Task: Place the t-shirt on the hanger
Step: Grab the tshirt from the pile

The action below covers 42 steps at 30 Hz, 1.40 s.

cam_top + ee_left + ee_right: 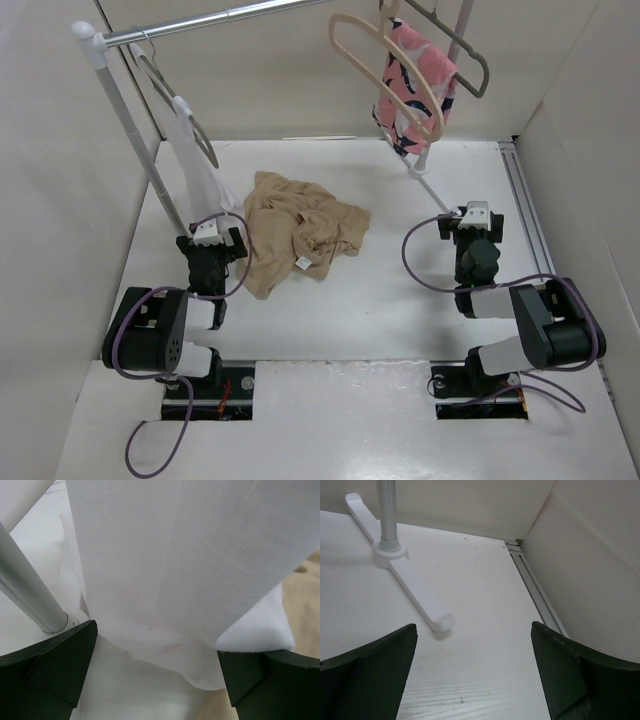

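T-shirt (300, 232) lies crumpled on the surface (390, 310) just right of my left gripper (157, 672), open and facing a white garment (175, 555); my right gripper (475, 675), also open, sits well apart.

Left arm (150, 340) and right arm (545, 330): black rounded joint housings, pale grey link sections. Purple cable (407, 250) looped along each arm. White block (478, 212) was mounted at each wrist. Left gripper (157, 672) and right gripper (475, 672): dark, matte, wedge-shaped. Bases (205, 395) were black, with red wiring.
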### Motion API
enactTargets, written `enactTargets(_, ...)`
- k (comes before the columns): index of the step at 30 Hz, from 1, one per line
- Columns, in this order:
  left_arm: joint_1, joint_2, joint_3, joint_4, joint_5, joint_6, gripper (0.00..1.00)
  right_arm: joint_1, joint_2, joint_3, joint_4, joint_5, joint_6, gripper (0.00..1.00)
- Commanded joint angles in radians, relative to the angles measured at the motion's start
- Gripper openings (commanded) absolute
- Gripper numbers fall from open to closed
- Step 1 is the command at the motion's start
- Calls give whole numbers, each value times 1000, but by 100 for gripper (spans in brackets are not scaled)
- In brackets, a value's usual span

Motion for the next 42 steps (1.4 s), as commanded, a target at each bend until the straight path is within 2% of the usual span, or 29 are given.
enactTargets(1, 5, -11, 12, 238, 18, -4, 100, -6, -6, 27, 53, -9, 16, 100)
enactTargets(3, 5, -11, 12, 238, 18, 19, 100, -6, -6, 27, 53, -9, 16, 100)
enactTargets(4, 5, -23, 12, 266, 145, 55, 100, -6, -6, 27, 53, -9, 16, 100)
enactTargets(5, 5, -48, -19, 287, 192, 74, 100, -6, -6, 27, 53, -19, 5, 100)
enactTargets(6, 25, -81, -56, 330, 246, 74, 100, 3, -30, 63, -15, -36, -19, 100)
enactTargets(7, 37, -197, -108, 311, 445, 111, 100, 3, -47, 83, -66, -68, -31, 100)
enactTargets(8, 37, -280, -109, 228, 544, 208, 100, 3, -61, 108, -117, -106, -41, 100)
enactTargets(9, 37, -366, -109, 103, 653, 290, 100, 12, -73, 190, -277, -107, -41, 100)
enactTargets(10, 37, -444, -40, -61, 768, 421, 100, 12, -82, 240, -371, -123, -54, 100)
enactTargets(11, 27, -544, 1, -445, 985, 580, 100, 12, -82, 281, -442, -146, -64, 100)
enactTargets(12, 4, -571, 43, -646, 1051, 937, 100, 30, -69, 313, -523, -162, -64, 100)
enactTargets(13, 4, -591, 83, -794, 1080, 1044, 100, 44, -69, 332, -536, -174, -103, 100)
enactTargets(14, -7, -621, 83, -938, 1094, 1089, 100, 60, -69, 332, -536, -174, -120, 100)
enactTargets(17, -7, -658, 83, -986, 1059, 1074, 100, 113, -93, 332, -574, -174, -131, 100)
enactTargets(21, -7, -706, 127, -1172, 1001, 1255, 100, 173, -150, 399, -764, -127, -131, 100)
enactTargets(26, -7, -724, 170, -1409, 924, 1465, 100, 270, -254, 410, -861, -114, -240, 100)
enactTargets(28, -7, -735, 199, -1454, 914, 1481, 100, 320, -303, 410, -900, -130, -260, 100)
enactTargets(32, -26, -744, 247, -1408, 904, 1242, 100, 376, -323, 493, -1045, -261, -274, 100)
enactTargets(35, -107, -744, 308, -1399, 833, 1076, 100, 399, -332, 553, -1094, -300, -167, 100)
enactTargets(36, -143, -744, 328, -1398, 749, 1024, 100, 399, -332, 553, -1095, -359, -147, 100)
enactTargets(37, -203, -735, 350, -1398, 711, 916, 100, 399, -332, 564, -1095, -411, -136, 100)
enactTargets(39, -251, -725, 400, -1398, 624, 800, 100, 415, -323, 564, -1085, -470, -121, 100)
enactTargets(42, -286, -699, 425, -1398, 643, 720, 100, 478, -268, 573, -1085, -455, -107, 100)
